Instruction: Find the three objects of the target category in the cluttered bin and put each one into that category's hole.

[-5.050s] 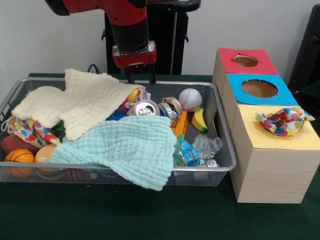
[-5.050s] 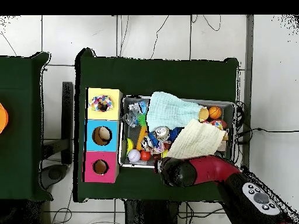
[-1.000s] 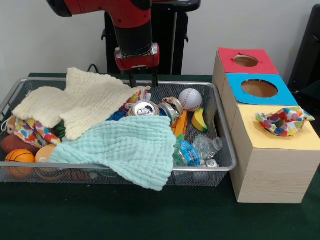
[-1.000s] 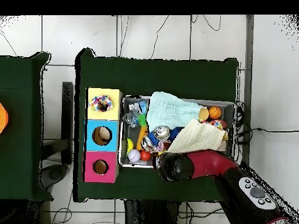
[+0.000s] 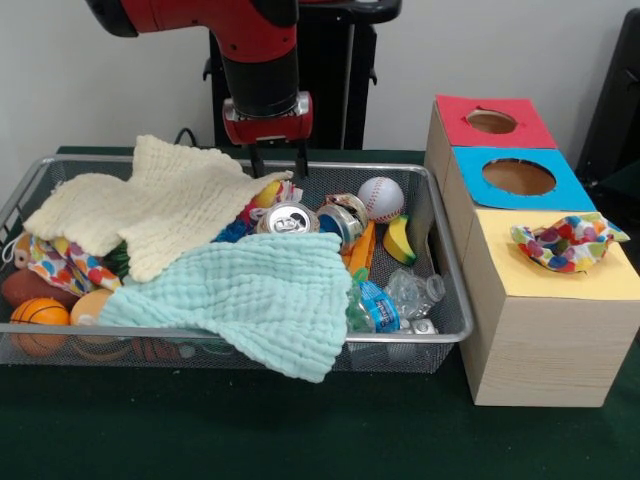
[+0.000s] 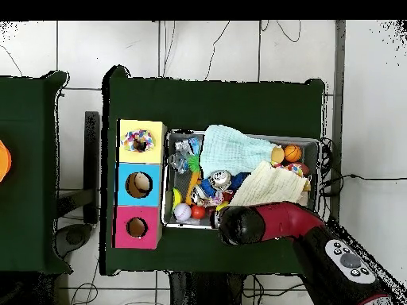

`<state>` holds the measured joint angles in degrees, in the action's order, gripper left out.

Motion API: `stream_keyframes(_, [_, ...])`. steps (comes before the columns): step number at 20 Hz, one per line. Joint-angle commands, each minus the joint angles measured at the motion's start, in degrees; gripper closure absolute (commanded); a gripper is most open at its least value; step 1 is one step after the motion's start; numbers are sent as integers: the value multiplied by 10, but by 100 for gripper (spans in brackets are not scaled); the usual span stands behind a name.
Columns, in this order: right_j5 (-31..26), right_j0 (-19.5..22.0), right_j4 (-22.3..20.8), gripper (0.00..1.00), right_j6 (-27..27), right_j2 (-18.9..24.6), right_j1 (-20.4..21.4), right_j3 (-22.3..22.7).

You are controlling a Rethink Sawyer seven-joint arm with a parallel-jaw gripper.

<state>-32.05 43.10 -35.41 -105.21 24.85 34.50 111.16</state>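
Observation:
The wire mesh bin (image 5: pixel 230 337) is full of clutter. One dotted fabric piece (image 5: pixel 565 243) lies on the yellow-faced box (image 5: pixel 545 285) and covers its hole; in the overhead view it (image 6: pixel 132 137) rings the hole (image 6: pixel 141 144). A second dotted piece (image 5: pixel 60 264) pokes out under the cream cloth (image 5: pixel 160 205) at the bin's left end. Some yellow, red and white things show by the can. My gripper (image 5: pixel 278 165) is open and empty, hanging over the bin's far rim at the cream cloth's edge. In the overhead view the arm (image 6: pixel 241 225) hides it.
A mint-green cloth (image 5: pixel 250 295) drapes over the bin's near rim. A can (image 5: pixel 288 218), baseball (image 5: pixel 380 197), toy banana (image 5: pixel 400 240), plastic bottle (image 5: pixel 400 297) and orange balls (image 5: pixel 40 315) lie in the bin. Blue-faced (image 5: pixel 518 177) and red-faced (image 5: pixel 491 121) boxes stand behind the yellow one.
The arm has shifted slightly to the left in the front view, along the bin's far rim. The gripper stays open and empty. Nothing in the bin moved.

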Motion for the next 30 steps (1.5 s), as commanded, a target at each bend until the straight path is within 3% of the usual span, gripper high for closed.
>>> stream_keyframes(1, [14, -7, -9, 0, -5, -3, -9, -89])
stream_keyframes(16, [45, -31, -4, 0, -38, -16, -13, -86])
stream_keyframes(23, [33, -55, -18, 0, -37, -38, -36, -104])
stream_keyframes(30, [37, -53, -15, 0, -30, -48, -50, -116])
